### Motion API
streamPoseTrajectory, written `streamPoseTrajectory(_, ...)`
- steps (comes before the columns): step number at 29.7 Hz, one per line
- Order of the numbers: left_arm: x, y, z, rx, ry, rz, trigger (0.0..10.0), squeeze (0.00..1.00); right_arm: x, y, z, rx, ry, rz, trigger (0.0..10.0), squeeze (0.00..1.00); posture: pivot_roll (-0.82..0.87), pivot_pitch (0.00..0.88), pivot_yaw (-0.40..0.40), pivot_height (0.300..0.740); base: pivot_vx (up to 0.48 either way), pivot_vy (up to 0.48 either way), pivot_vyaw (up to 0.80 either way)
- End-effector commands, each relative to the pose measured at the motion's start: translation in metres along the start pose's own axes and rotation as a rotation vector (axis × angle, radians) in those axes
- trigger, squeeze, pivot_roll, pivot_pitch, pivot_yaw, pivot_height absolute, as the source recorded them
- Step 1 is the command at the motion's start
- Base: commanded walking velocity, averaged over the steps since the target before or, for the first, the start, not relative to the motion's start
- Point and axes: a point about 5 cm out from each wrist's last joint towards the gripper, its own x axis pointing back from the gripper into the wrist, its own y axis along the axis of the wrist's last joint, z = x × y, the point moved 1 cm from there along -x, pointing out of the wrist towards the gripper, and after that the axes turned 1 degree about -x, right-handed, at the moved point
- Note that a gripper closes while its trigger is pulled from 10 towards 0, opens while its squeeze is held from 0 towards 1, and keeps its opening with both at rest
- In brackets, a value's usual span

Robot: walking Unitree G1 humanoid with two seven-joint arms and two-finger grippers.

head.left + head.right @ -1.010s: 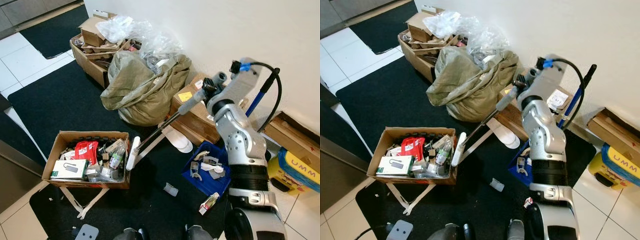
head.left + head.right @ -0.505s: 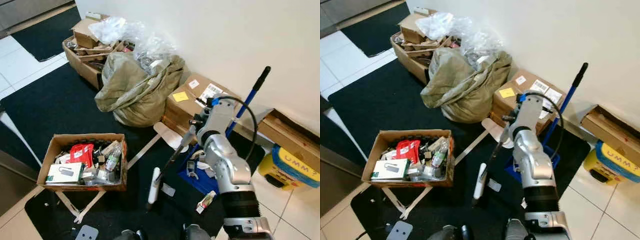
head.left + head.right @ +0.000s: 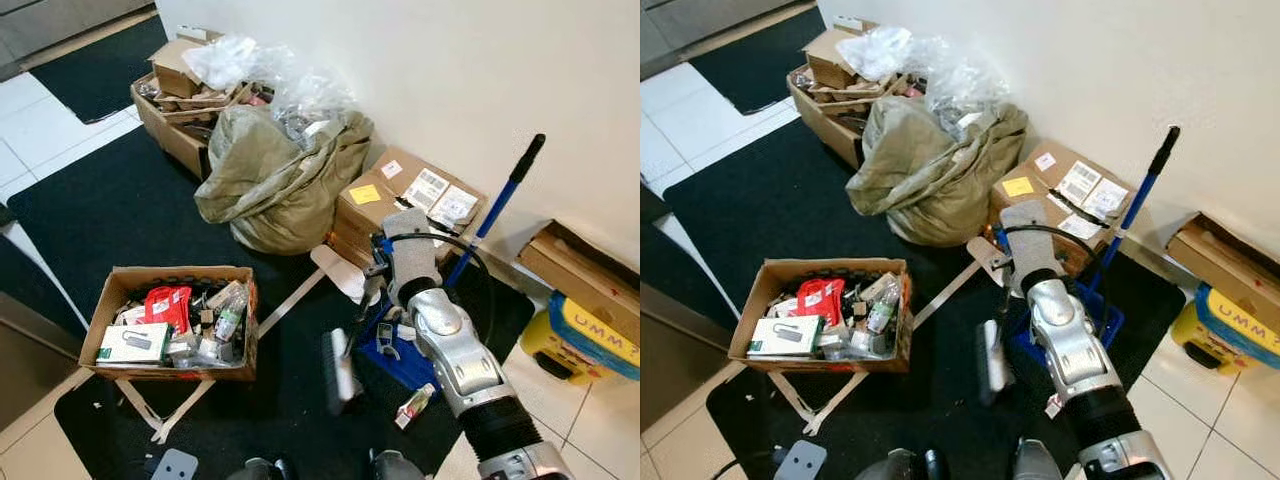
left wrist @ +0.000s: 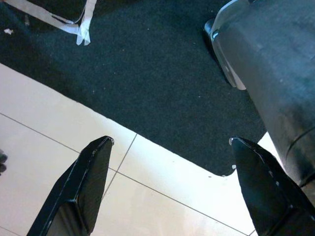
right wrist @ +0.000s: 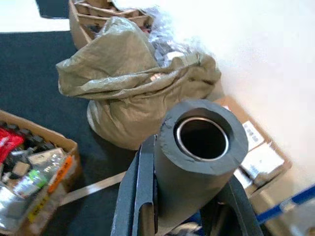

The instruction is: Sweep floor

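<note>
Carpet (image 3: 120, 200), dark and littered, spreads across the floor, and on its left side stands an open cardboard box (image 3: 170, 315) full of small packets, with strips of tape lying on the floor by it. Behind it a slumped olive sack (image 3: 280, 180) leans against more boxes along the wall. The left gripper (image 4: 167, 187) hangs idle over the edge where carpet meets pale tile, its fingers spread wide and empty.

Further right, the broom (image 3: 345, 365) has swung over the last second: its pale head, which lay up against the cardboard box, has been drawn across the carpet toward the robot and is now blurred in mid-stroke just left of the blue tray (image 3: 400, 360). That reads as a sweeping stroke underway, pulling debris inward. A small carton (image 3: 413, 405) sits on the carpet near the tray.

The right gripper (image 5: 192, 196) is clamped around the foam-covered top of the broom's handle, with the tube's open end facing the wrist camera; the head rests on the carpet well below and ahead of the grip. The blue tray's handle leans on the wall at right.
</note>
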Motion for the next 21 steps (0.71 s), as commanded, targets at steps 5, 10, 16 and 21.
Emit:
streamPoseTrajectory(5,0.003,-0.014,-0.005,0.015,-0.009,0.049,10.0,0.00,-0.002,0.018,-0.023,0.231,-0.015,-0.117,10.0,0.00,-0.09,0.247,0.025,0.740,0.000,0.000,0.00)
streamPoseTrajectory(10,0.004,-0.014,-0.005,0.015,-0.008,0.049,10.0,0.00,-0.003,0.025,-0.026,0.281,0.002,-0.168,10.0,0.00,-0.10,0.250,0.025,0.740,0.000,0.000,0.00)
streamPoseTrajectory(16,0.004,-0.015,-0.006,0.017,-0.008,0.050,10.0,0.00,-0.004,0.038,-0.028,0.368,0.035,-0.287,10.0,0.00,-0.10,0.249,0.024,0.740,0.000,0.000,0.00)
streamPoseTrajectory(21,0.004,-0.015,-0.007,0.019,-0.009,0.050,10.0,0.00,-0.003,0.042,-0.030,0.381,0.064,-0.310,10.0,0.00,-0.10,0.249,0.024,0.740,0.000,0.000,0.00)
